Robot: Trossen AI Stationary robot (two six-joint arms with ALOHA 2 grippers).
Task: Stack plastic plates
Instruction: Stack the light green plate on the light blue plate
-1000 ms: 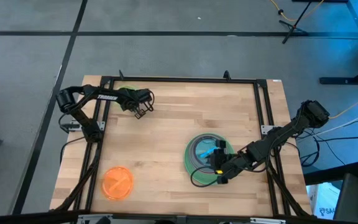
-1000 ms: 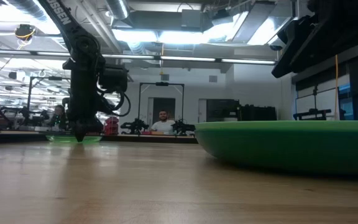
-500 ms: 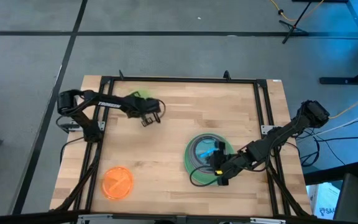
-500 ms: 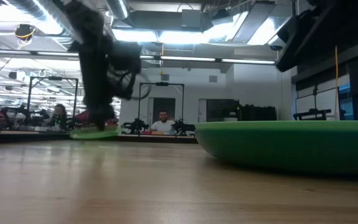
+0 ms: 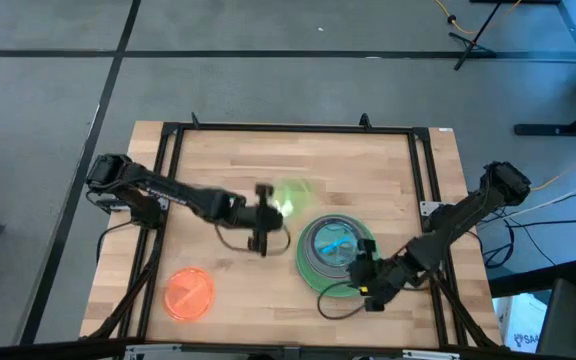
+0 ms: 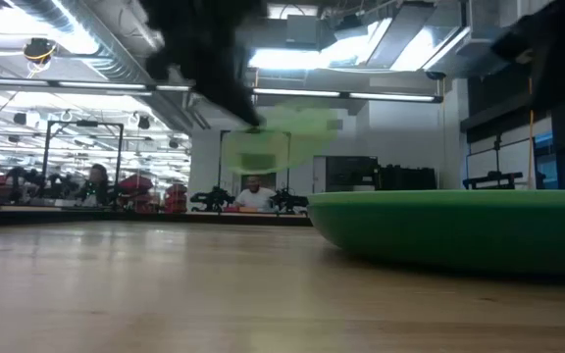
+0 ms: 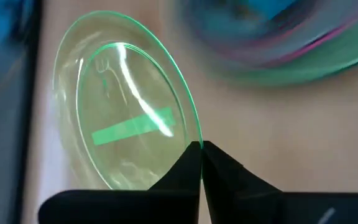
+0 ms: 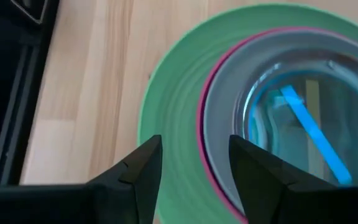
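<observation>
High view: the translucent lime plate [image 5: 292, 194] is being held above the table [image 5: 248, 160] by the left gripper [image 5: 265, 217] — fingers pinched on its rim — just beside the plate stack [image 5: 333, 255]. The right gripper [image 5: 370, 283], fingers apart, is being held over the stack's near edge.

The left arm has swung out from the table's 10 o'clock corner toward the centre, and the left gripper [image 5: 271, 209], pinched on the rim of the lime plate [image 5: 292, 195], now carries it in the air at 10 o'clock of the plate stack [image 5: 330, 252]. The right gripper [image 5: 365, 283] has slid back from the stack's top to its 5 o'clock edge, fingers apart.
</observation>
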